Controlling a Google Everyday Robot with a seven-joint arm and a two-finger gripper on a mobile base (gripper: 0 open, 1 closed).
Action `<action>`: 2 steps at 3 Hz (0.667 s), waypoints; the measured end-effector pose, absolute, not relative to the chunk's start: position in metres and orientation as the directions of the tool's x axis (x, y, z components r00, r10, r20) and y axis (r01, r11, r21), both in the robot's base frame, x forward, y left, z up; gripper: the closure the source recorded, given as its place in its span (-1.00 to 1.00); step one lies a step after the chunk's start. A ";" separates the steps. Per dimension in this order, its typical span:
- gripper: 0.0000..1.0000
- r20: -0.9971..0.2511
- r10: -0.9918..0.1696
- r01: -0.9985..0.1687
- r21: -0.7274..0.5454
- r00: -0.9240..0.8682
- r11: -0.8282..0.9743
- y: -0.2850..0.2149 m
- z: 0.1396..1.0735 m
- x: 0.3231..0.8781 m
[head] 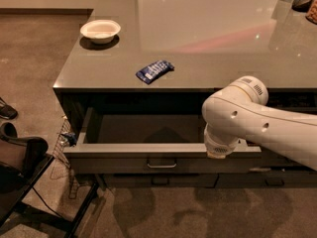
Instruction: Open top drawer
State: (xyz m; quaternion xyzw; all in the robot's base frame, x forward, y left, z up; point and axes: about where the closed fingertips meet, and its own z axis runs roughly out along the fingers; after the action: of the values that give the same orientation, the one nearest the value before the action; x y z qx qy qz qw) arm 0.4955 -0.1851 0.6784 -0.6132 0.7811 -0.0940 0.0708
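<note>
Camera view: wide dark grey top drawer (114, 163) stands open; end effector (218, 154) at its front rim, grip state can't tell.

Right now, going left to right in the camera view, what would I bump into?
First the white bowl → blue packet → handle of the top drawer → claw at that open drawer's front rim.

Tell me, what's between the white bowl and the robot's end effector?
In the camera view, a blue packet lies on the countertop between the white bowl and the end effector, which is at the front edge of the open top drawer.
</note>
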 end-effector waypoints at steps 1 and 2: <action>1.00 -0.011 -0.962 -0.936 -0.226 -0.274 0.270 -0.182 0.689 0.469; 1.00 -0.012 -0.962 -0.935 -0.231 -0.274 0.269 -0.183 0.689 0.471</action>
State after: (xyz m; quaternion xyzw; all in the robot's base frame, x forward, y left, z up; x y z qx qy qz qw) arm 0.4711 -0.1832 0.6891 -0.5978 0.7932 -0.0892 0.0749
